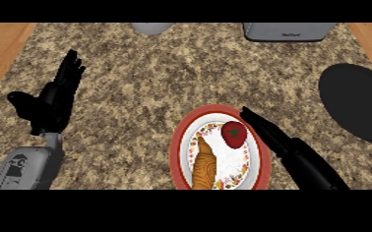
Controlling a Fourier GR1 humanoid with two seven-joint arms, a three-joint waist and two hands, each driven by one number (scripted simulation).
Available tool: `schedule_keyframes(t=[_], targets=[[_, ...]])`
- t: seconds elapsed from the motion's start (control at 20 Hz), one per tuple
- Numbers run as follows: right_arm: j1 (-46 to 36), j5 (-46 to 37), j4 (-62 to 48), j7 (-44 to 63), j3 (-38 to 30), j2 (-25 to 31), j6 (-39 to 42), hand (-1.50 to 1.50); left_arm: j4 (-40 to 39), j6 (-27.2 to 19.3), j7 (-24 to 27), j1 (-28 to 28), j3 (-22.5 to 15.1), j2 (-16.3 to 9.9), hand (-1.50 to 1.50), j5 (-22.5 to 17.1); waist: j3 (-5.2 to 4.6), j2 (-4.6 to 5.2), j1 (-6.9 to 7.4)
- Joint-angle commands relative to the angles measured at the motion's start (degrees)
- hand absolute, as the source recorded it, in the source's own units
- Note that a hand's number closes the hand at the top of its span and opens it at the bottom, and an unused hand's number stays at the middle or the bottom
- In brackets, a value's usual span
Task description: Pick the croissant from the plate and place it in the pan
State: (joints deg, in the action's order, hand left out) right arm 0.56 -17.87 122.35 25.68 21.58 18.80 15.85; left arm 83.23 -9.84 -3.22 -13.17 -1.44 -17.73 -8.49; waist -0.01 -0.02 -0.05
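A red-rimmed plate [183,132] with a flowered border lies at the lower middle of the counter. On it a long golden-brown croissant [204,166] lies along the left side, with a red tomato [234,132] at the upper right. My right hand [280,140] hovers over the plate's right rim, fingers straight and pointing up-left, holding nothing. The black pan [350,101] sits at the right edge, partly cut off. My left hand [51,103] rests open at the left, fingers up.
A grey toaster-like appliance [285,31] stands at the back right. A grey rounded object [151,27] sits at the back middle. Wood trim shows at both top corners beyond the speckled granite counter [160,78].
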Motion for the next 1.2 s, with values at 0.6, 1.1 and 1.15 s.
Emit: schedule_keyframes(t=[0.6,1.1,1.15], targets=[[-3.6,-9.5,-18.4,-11.6,3.1,-6.5,3.6,-1.50,-0.1,2.4,-1.4,-1.6,3.2,3.3,0.00,3.5,0.01,0.04,0.08],[-3.2,-18.5,-13.1,0.9,10.3,-7.6,8.4,-1.50,-0.8,4.5,1.9,2.1,4.1,4.1,0.00,4.6,0.00,-0.03,-0.05],[-6.0,-16.1,-13.7,2.3,6.7,-9.1,11.1,-1.50,3.0,4.5,-3.1,1.0,4.8,2.9,0.00,4.7,0.01,-0.03,0.08]])
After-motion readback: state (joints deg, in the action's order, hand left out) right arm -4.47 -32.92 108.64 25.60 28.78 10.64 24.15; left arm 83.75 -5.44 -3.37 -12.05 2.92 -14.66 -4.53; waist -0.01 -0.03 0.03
